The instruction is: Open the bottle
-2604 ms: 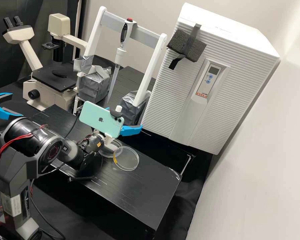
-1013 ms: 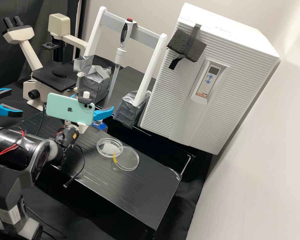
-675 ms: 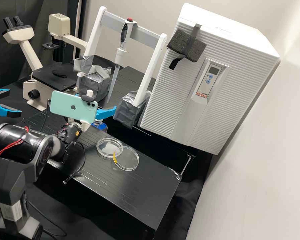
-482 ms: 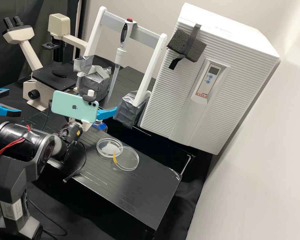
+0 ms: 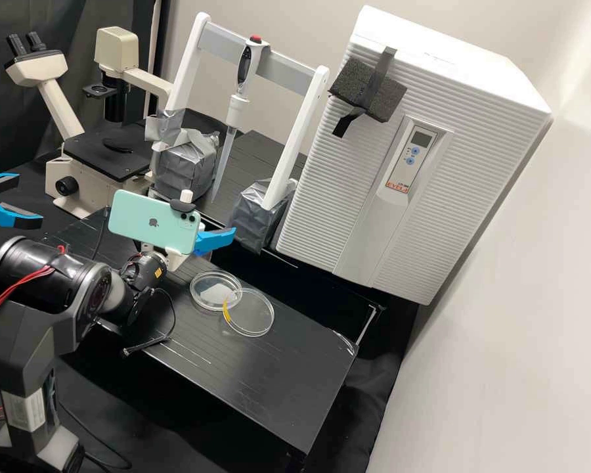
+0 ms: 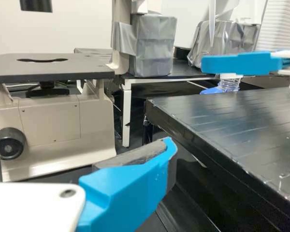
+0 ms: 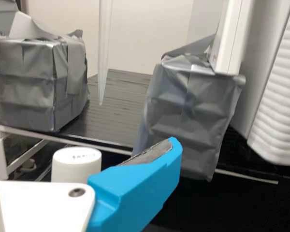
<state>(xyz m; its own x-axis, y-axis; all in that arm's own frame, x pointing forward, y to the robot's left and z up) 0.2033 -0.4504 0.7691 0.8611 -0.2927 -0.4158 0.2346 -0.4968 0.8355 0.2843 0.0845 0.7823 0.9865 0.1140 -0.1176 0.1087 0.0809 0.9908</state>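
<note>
Biggest thing out there is the white ribbed unit (image 5: 414, 157), standing at 2 o'clock of the bench (image 5: 276, 374) with a dark foam block (image 5: 368, 85) strapped to its top edge. Over at 10 o'clock sits the microscope (image 5: 92, 151), cream body and black stage. Between the two rises the white pipette stand (image 5: 295, 131), its feet wrapped in grey taped blocks (image 5: 184, 161). A pipette (image 5: 233, 125) hangs tip down from the crossbar.

The right arm (image 5: 46, 295) comes in from 8 o'clock, low over the bench's left end, carrying a mint-green phone (image 5: 152, 222) on its wrist. The right pincer (image 5: 210, 238) hangs at 12 o'clock of the petri dishes (image 5: 249, 315), a pair lying on the bench top, one rim overlapping the other. Is that pincer apart or clamped? It is apart.

The left pincer (image 5: 29, 200) sits way out at 9 o'clock, off the bench and well apart from the bottle, its blue fingers (image 5: 10, 215) spread wide.

Now the bottle (image 6: 229, 84). It stands upright at the bench's 11 o'clock edge, and in the left wrist view its clear neck is directly under the right pincer. In the right wrist view the white cap (image 7: 77, 162) sits close in beside that pincer. Whether it is seated on the neck or lifted clear, I cannot tell.
</note>
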